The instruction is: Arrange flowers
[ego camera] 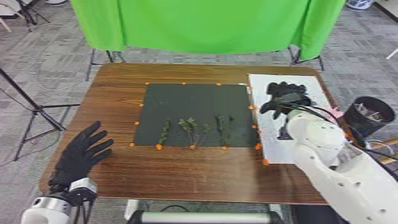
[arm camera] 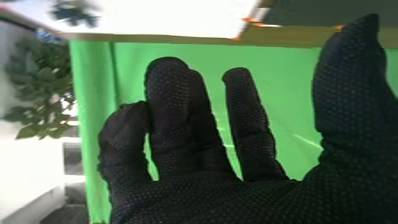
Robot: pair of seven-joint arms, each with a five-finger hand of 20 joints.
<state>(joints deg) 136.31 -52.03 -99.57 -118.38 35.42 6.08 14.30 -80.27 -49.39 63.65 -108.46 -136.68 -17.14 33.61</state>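
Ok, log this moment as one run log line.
right hand: open, over white sheet | left hand: open, at table's left edge | sprigs: lying on dark mat

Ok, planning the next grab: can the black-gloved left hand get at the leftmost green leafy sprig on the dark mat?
Probably yes: the open left hand is near, and nothing visible stands between it and the leftmost sprig.

Yeah, can't read any text here, tbh. No labels, brands, numbers or signs I can make out on anything, whether I go by the head view or the right wrist one.
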